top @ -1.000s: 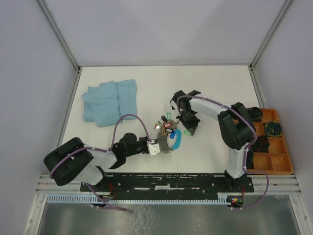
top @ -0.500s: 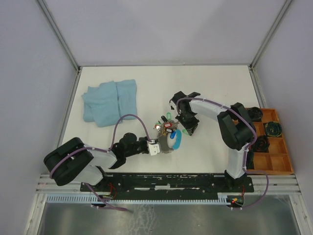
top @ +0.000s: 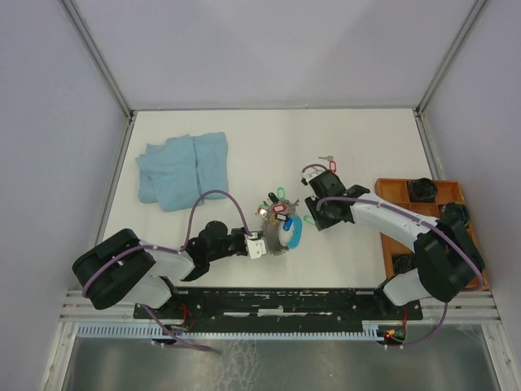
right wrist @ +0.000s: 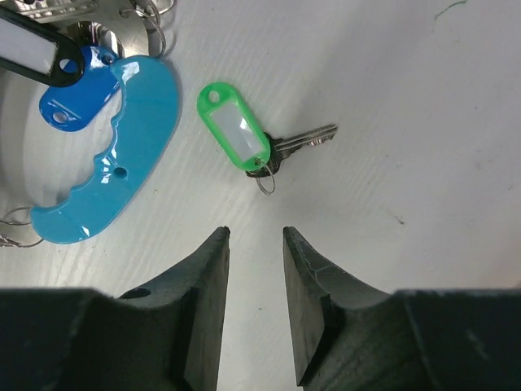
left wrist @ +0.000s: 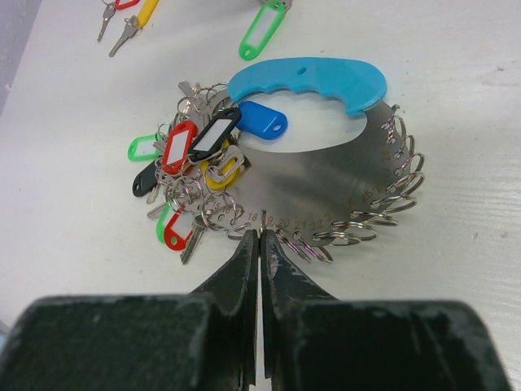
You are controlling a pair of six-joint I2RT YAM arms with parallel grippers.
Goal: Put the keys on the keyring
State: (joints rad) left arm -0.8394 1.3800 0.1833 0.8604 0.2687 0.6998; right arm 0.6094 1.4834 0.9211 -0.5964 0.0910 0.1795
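The keyring is a round metal plate [left wrist: 326, 183] with a blue handle [left wrist: 309, 81] and several split rings along its rim. My left gripper [left wrist: 260, 236] is shut on the plate's near edge. A bunch of keys [left wrist: 191, 175] with red, black, yellow, green and blue tags hangs at the plate's left side. In the right wrist view a green-tagged key [right wrist: 236, 137] lies loose on the table just past my right gripper [right wrist: 256, 232], which is open and holds nothing. The blue handle [right wrist: 114, 155] lies to its left.
A red-tagged key [top: 330, 166] lies further back on the table, with more loose keys [left wrist: 130, 16] nearby. A folded blue towel [top: 181, 169] lies at the back left. An orange compartment tray [top: 391, 191] stands at the right edge, beside the right arm.
My right gripper has gone from shut to open and its arm has swung round to the right. The green-tagged key now lies free in front of it. The left arm has held still.
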